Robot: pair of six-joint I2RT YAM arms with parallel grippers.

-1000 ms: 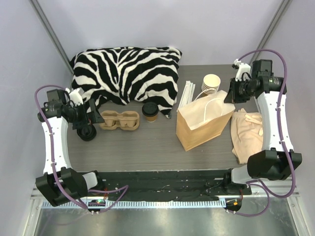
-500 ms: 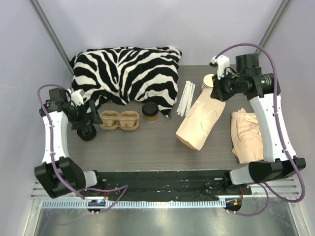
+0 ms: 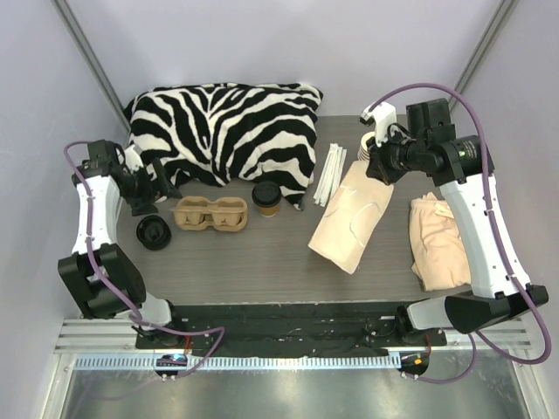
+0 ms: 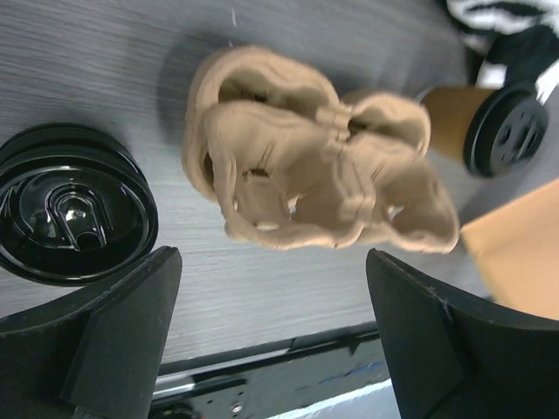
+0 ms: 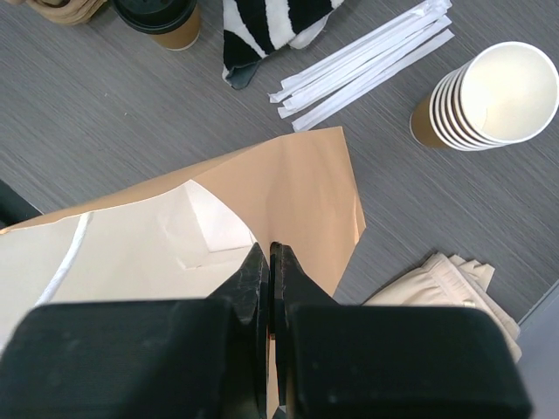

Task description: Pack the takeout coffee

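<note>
The takeout coffee (image 3: 266,198), a small tan cup under a black lid, stands upright on the table just right of the empty pulp carrier (image 3: 210,214). The left gripper (image 4: 272,262) hangs wide open above that carrier, gripping nothing, with 1 loose black lid (image 3: 154,232) nearby. The right gripper (image 5: 271,262) is pinched shut on the edge of the paper bag (image 3: 349,214), which hangs tilted above the table and looks empty.
</note>
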